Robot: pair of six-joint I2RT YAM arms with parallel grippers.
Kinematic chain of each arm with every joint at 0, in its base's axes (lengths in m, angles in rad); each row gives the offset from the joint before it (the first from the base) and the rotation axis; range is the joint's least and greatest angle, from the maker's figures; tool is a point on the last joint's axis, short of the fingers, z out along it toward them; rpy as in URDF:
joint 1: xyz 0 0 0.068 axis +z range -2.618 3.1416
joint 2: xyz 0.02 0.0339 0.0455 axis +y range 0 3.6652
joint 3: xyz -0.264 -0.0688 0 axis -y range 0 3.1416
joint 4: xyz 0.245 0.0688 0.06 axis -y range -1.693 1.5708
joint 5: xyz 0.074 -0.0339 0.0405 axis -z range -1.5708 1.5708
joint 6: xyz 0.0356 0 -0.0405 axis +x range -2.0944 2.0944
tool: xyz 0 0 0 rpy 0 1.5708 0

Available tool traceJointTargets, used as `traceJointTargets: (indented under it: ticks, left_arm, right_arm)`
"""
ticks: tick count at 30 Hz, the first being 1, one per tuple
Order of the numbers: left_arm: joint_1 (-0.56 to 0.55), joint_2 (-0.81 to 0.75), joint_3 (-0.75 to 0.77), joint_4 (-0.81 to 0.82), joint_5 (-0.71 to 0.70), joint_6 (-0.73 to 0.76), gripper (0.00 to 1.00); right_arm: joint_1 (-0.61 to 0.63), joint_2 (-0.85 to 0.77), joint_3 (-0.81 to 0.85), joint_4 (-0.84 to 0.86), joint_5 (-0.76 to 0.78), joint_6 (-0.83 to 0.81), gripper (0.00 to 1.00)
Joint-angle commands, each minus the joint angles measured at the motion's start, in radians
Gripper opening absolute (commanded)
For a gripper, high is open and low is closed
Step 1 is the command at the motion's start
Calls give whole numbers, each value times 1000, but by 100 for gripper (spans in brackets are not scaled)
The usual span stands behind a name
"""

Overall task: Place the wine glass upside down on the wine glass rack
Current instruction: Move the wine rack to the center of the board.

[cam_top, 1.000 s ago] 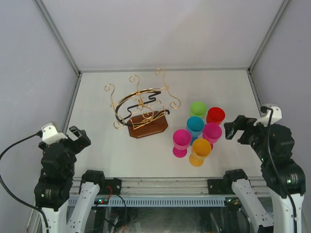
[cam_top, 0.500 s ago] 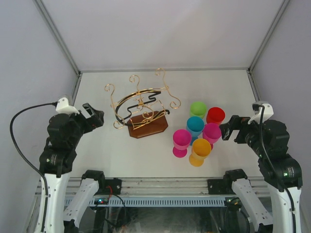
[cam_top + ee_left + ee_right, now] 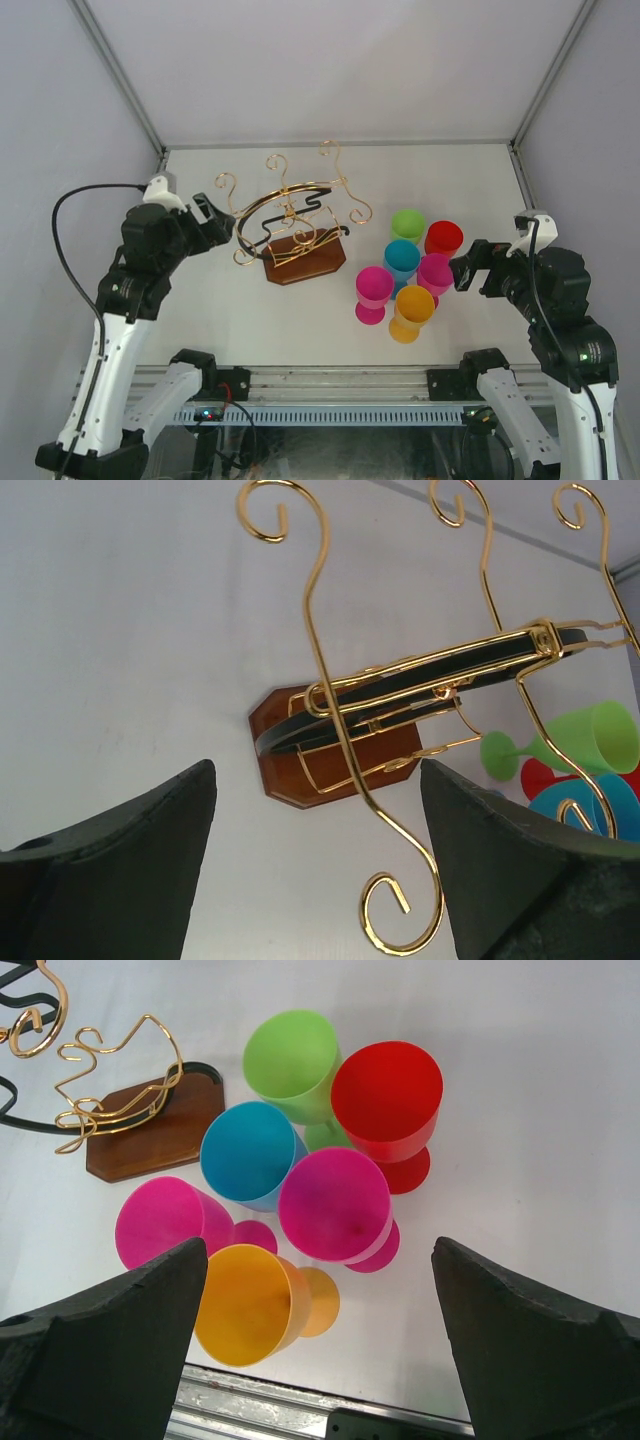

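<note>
Jaws spread, the left gripper (image 3: 212, 222) faces the gold wire wine glass rack (image 3: 303, 256) on its dark octagonal wooden base, probably to steady it; the right gripper (image 3: 470, 270), equally wide, hovers by six bright plastic wine glasses (image 3: 403, 257) (upright, clustered right of the rack), none picked yet

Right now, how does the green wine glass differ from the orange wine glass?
The green wine glass is lime green; the orange wine glass is amber. The green one stands at the far side of the cluster, beside the red glass; the orange one stands nearest the arm bases. Both stand upright on the table, ungripped.
</note>
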Motion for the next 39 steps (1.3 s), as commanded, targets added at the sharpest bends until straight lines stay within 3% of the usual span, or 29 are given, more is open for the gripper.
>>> traceJointTargets:
  ticks: [1,21,34,39]
  left_arm:
    - [-54,73,85,69,11,9,84]
    - [-171,328,181,152,1,56,64]
    - [-194,468,337,193,-2,39,64]
    - [-193,452,377,165,-18,50,73]
  right_arm:
    - [5,-7,5,46,5,-7,94]
    - [4,-22,-4,47,-8,5,94]
    - [4,-25,-4,46,-10,9,93]
    - [4,-28,-4,42,4,16,93]
